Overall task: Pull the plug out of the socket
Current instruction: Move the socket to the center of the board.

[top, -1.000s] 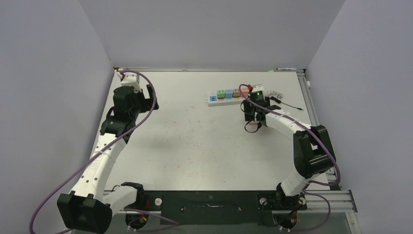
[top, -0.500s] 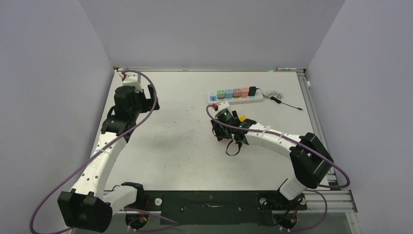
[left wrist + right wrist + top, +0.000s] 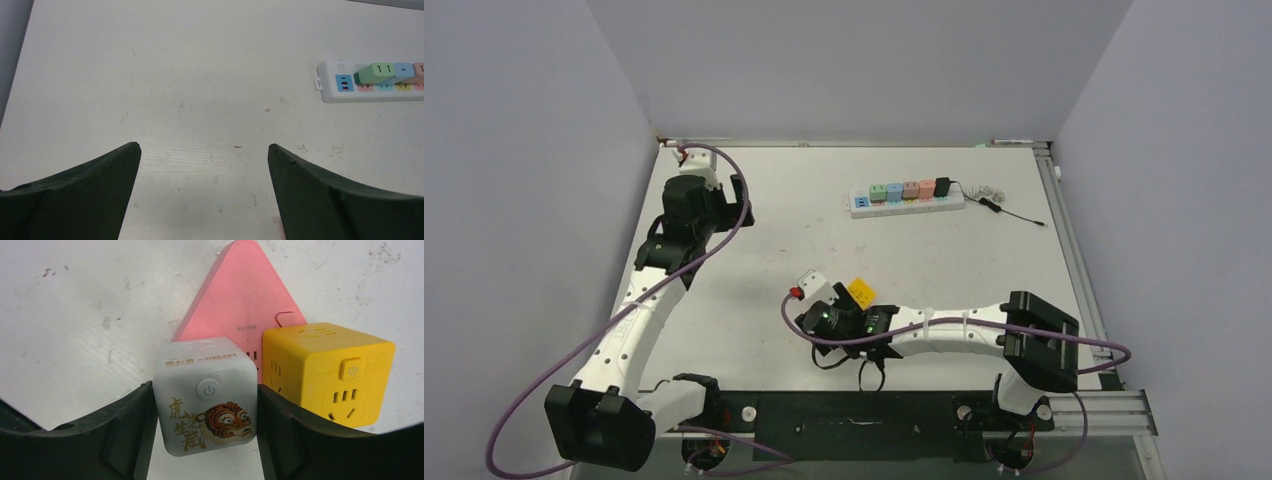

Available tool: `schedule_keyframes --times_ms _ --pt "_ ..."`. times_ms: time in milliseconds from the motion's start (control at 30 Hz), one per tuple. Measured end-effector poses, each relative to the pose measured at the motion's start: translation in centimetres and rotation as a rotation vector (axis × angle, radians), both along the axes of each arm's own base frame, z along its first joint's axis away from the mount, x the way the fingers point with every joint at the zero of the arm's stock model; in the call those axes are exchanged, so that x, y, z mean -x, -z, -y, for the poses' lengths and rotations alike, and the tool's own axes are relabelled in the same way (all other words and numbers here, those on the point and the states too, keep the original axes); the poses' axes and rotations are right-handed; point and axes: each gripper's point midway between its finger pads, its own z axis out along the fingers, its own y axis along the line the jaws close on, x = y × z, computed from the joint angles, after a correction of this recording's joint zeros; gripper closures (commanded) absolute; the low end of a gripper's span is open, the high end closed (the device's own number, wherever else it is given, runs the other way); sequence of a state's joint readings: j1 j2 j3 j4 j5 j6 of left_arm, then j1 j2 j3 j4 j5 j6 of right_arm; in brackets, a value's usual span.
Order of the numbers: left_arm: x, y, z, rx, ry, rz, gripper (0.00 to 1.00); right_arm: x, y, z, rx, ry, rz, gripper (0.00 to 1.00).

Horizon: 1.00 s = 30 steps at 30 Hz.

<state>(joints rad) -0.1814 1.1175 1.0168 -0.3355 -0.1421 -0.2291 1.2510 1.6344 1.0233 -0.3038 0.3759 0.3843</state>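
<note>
Right wrist view showed the right gripper [image 3: 205,391] clenched on the white cube plug [image 3: 206,405] between its jaws, a yellow cube [image 3: 330,372] just outside one jaw and the pink socket right against them, so extraction appeared not yet complete; the left gripper [image 3: 204,150] stood released, nothing between its jaws.

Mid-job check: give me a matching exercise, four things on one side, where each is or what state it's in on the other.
Things:
1. white tiger cube
2. yellow cube
3. power strip
4. left hand

States:
a. open, above the table
b. clamped between the right hand fingers
c. far side of the table, plugs in it
d. beside the gripped cube, not held

Pairs: 1-b, 2-d, 3-c, 4-a
</note>
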Motion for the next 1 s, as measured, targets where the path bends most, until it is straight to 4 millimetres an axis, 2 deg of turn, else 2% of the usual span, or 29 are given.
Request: schedule_keyframes --times_ms 100,200,267,300,333,500,700,833,900,1000 --pt "-0.1 0.3 0.1 0.002 0.001 -0.010 0.04 1.8 0.0 -1.2 -0.010 -0.039 0.002 0.34" --pt "-0.2 0.6 0.1 0.002 0.002 -0.020 0.04 1.9 0.0 -1.4 -0.024 -0.031 0.001 0.11" --pt "-0.2 0.8 0.1 0.003 0.002 -0.025 0.04 1.7 -0.1 -1.5 -0.033 -0.017 0.004 0.01" --pt "-0.2 0.8 0.2 0.003 0.002 -0.027 0.04 1.7 -0.2 -1.5 -0.036 -0.013 0.007 0.00" --pt "-0.2 0.9 0.2 0.004 0.001 -0.028 0.04 1.6 -0.3 -1.5 -0.040 -0.009 0.008 0.05" --pt "-0.2 1.0 0.2 0.013 -0.004 -0.031 0.04 1.3 -1.5 -2.0 -0.070 0.005 0.023 0.10" --pt "-0.2 1.0 0.2 0.017 -0.006 -0.031 0.04 0.6 -5.1 -1.4 -0.167 0.104 0.049 0.10" --pt "-0.2 1.0 0.2 0.018 -0.006 -0.031 0.04 -0.6 -6.7 -0.2 -0.231 0.258 0.023 0.10" --pt "-0.2 1.0 0.2 0.019 -0.007 -0.031 0.04 -1.9 -6.5 1.0 -0.258 0.366 -0.010 0.10" --pt "-0.2 1.0 0.2 0.020 -0.007 -0.031 0.04 -4.2 -5.5 3.8 -0.273 0.537 -0.055 0.10"
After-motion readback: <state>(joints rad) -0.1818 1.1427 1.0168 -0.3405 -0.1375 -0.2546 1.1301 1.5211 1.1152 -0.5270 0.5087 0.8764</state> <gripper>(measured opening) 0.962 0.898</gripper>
